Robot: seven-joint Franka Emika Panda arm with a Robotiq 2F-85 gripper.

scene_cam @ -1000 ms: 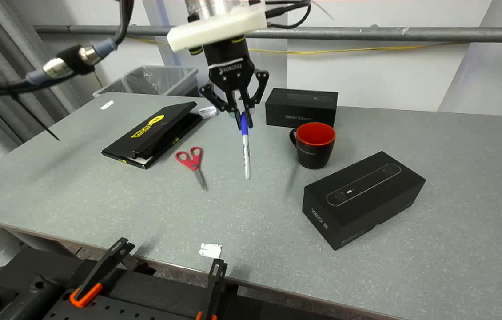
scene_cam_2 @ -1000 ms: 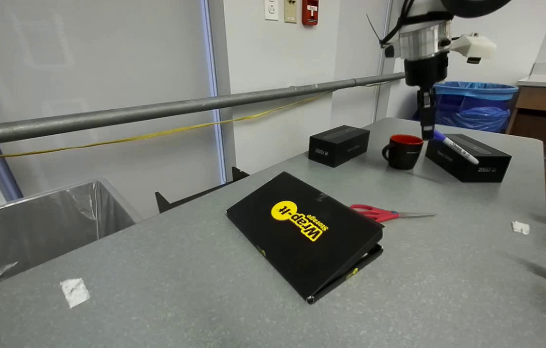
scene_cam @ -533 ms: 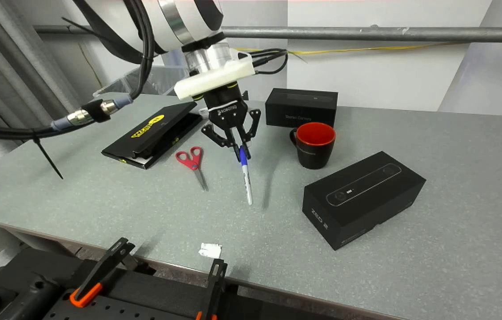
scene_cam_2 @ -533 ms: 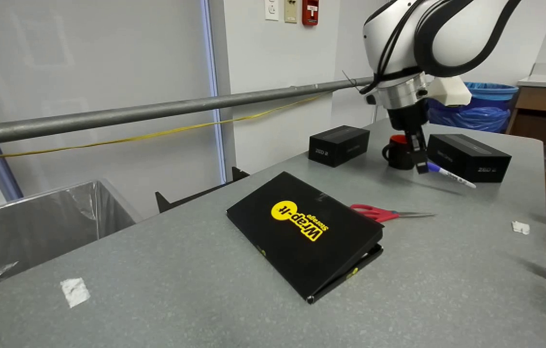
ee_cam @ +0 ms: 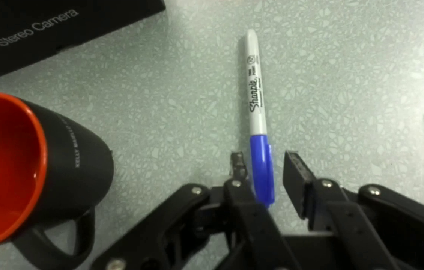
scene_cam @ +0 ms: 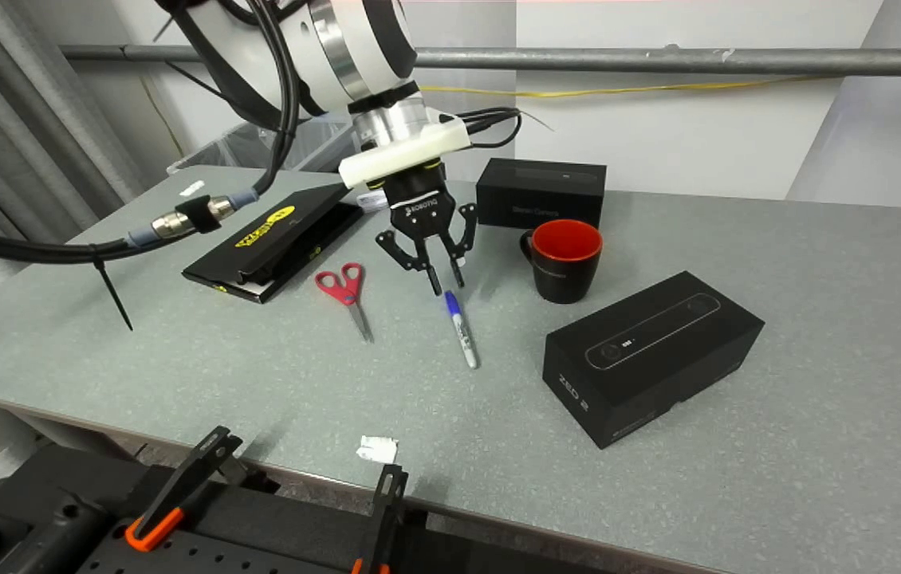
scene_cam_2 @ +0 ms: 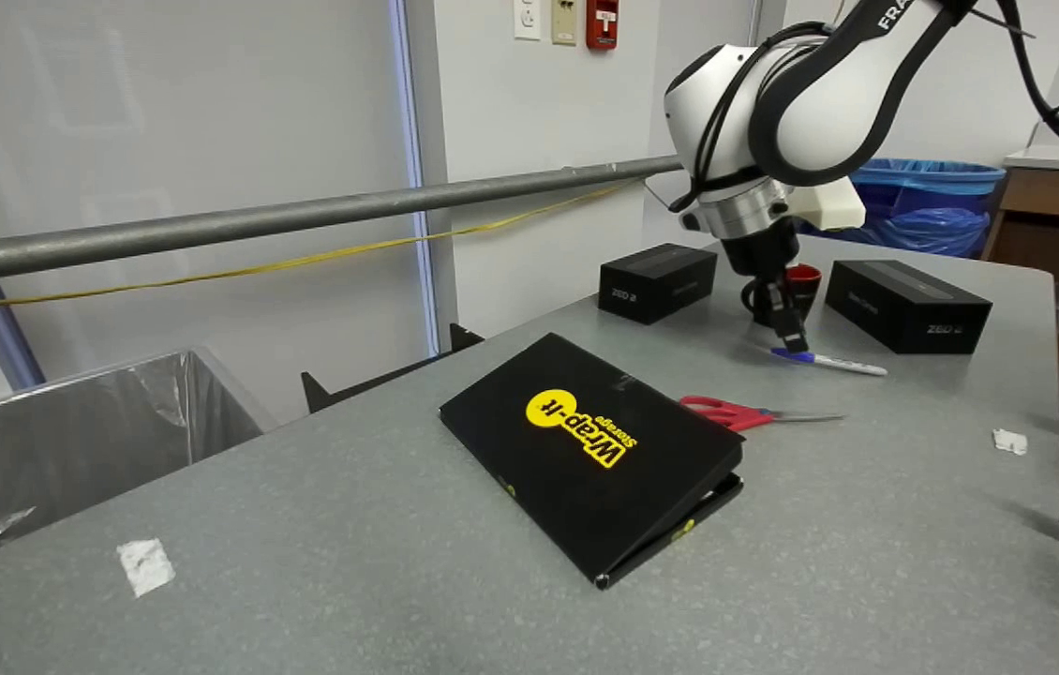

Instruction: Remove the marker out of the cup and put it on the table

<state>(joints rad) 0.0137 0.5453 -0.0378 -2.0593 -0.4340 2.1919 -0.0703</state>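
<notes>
The marker (scene_cam: pixel 462 330), with a blue cap and white body, lies flat on the grey speckled table (scene_cam: pixel 219 367). It also shows in an exterior view (scene_cam_2: pixel 843 365) and in the wrist view (ee_cam: pixel 256 93). My gripper (scene_cam: pixel 448 288) is open just over the cap end. In the wrist view the open fingertips (ee_cam: pixel 264 159) stand on either side of the blue cap, with a gap on the right; one finger hides the cap's tip. The cup (scene_cam: pixel 566 275), black outside and red inside, stands upright beside the gripper. In an exterior view the cup (scene_cam_2: pixel 804 291) is partly behind the gripper.
Red-handled scissors (scene_cam: pixel 350 296) lie left of the marker. Black boxes stand right of the cup (scene_cam: pixel 650 351) and behind it (scene_cam: pixel 538 195). A flat black box with yellow print (scene_cam_2: pixel 586 450) lies past the scissors. A lined bin (scene_cam_2: pixel 230 403) stands beyond the table's edge.
My gripper came down from above the table with the marker held by its cap. Within the last half second it opened, and the marker now lies on the table.
</notes>
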